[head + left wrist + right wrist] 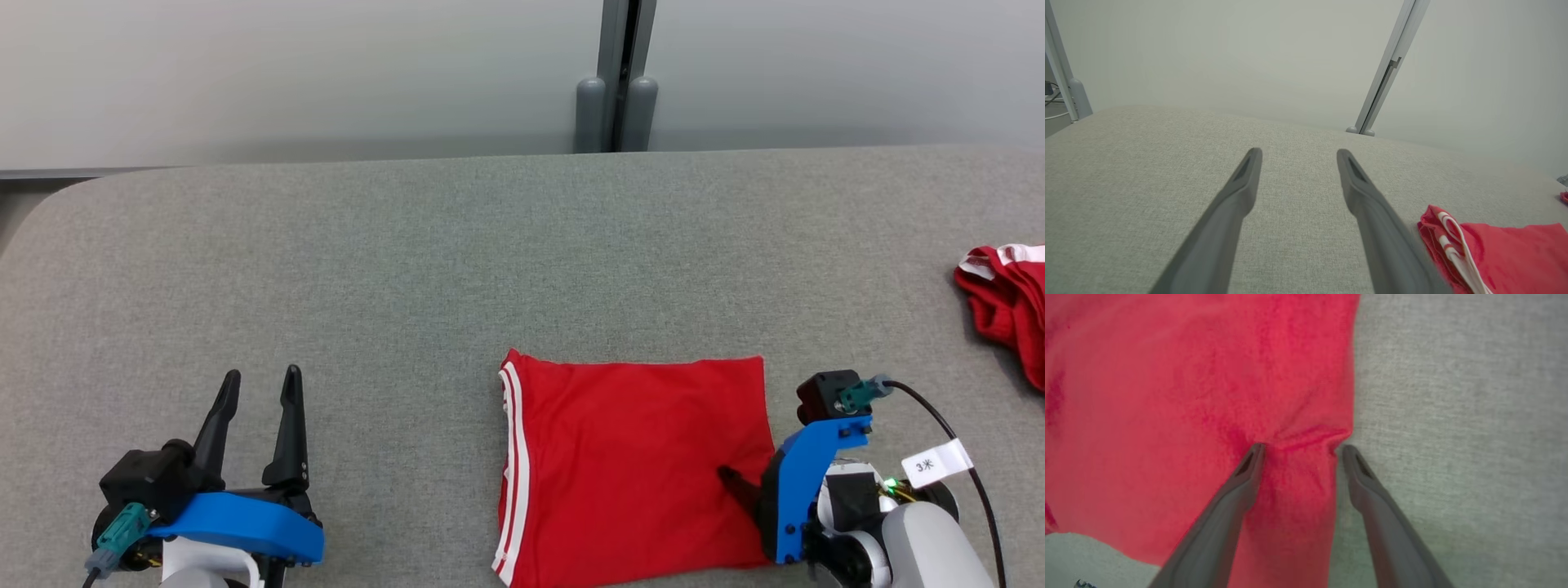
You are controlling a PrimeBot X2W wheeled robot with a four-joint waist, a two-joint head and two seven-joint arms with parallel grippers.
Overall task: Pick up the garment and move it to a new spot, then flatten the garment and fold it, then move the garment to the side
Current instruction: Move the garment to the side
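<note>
Garment: red, folded into a flat rectangle with white stripes down its left edge; lies on the table close to its near edge, right of its middle
Left gripper: released, fingers spread wide with nothing between them, above the table's near left part
Right gripper: released, not clamped; at the table's near right part, one fingertip pressing into the garment just inside its right edge, the other on bare table at that edge, cloth puckered between them
Second red cloth: crumpled, red and white, at the table's right edge
</note>
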